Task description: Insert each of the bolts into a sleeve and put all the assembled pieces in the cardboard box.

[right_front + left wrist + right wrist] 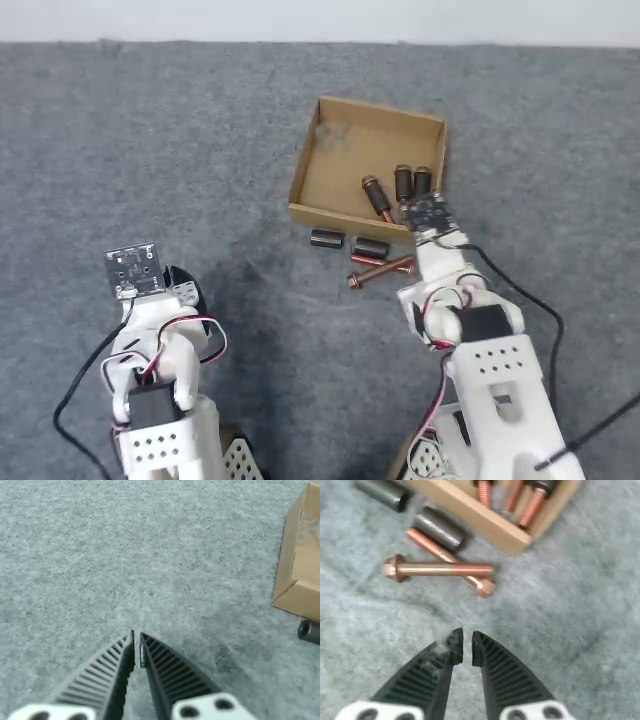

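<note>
Found right gripper (pixel 467 647) clenched, empty, near crossed bolts (pixel 385 266) at 6 o'clock of cardboard box (pixel 345 170); needed opening, then mid-shank pinch; left gripper (pixel 137 642) likewise clenched.

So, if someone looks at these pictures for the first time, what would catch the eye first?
The cardboard box stands out on the grey carpet, with three assembled pieces in its corner nearest the right arm. Just outside its front wall, two copper-coloured bolts lie crossed, next to two dark sleeves. The right gripper hangs shut and empty over the carpet near those bolts.
</note>
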### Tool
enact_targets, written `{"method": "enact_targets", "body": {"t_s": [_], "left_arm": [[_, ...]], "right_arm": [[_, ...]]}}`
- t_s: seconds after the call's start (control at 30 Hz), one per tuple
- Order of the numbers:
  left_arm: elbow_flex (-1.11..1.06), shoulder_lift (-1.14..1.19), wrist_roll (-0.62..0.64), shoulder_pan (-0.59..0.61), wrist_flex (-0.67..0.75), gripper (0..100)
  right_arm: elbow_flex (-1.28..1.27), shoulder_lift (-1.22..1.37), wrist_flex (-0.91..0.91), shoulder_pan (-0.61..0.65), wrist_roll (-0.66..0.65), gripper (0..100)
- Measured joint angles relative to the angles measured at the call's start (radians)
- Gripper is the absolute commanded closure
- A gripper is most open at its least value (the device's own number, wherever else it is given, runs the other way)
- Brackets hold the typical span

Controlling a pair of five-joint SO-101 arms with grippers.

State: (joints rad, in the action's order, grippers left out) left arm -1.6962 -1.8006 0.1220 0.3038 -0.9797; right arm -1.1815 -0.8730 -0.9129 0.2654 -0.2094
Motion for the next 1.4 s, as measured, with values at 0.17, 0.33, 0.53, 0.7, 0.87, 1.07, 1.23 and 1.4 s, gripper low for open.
{"method": "enact_targets", "body": {"t_s": [0.17, 0.33, 0.53, 0.7, 0.87, 1.07, 1.23, 1.4], "left_arm": [[0.000, 0.000, 0.000, 0.000, 0.000, 99], [0.000, 0.000, 0.000, 0.000, 0.000, 99], [0.000, 0.000, 0.000, 0.000, 0.000, 99], [0.000, 0.000, 0.000, 0.000, 0.000, 99], [0.000, 0.000, 0.000, 0.000, 0.000, 99], [0.000, 0.000, 0.000, -0.002, 0.026, 99], [0.000, 0.000, 0.000, -0.002, 0.026, 99], [0.000, 0.000, 0.000, -0.002, 0.026, 99]], "right_arm": [[0.075, 0.183, 0.058, 0.009, 0.011, 98.8], [0.213, 0.368, 0.086, 0.051, 0.025, 98.8], [0.336, 0.496, 0.087, 0.150, -0.009, 98.8], [0.411, 0.575, 0.123, 0.215, -0.153, 96.4], [0.476, 0.672, 0.167, 0.213, -0.227, 87.5], [0.563, 0.769, 0.169, 0.216, -0.299, 91.8], [0.574, 0.784, 0.169, 0.275, -0.376, 90.9], [0.575, 0.784, 0.169, 0.318, -0.473, 90.1]]}}
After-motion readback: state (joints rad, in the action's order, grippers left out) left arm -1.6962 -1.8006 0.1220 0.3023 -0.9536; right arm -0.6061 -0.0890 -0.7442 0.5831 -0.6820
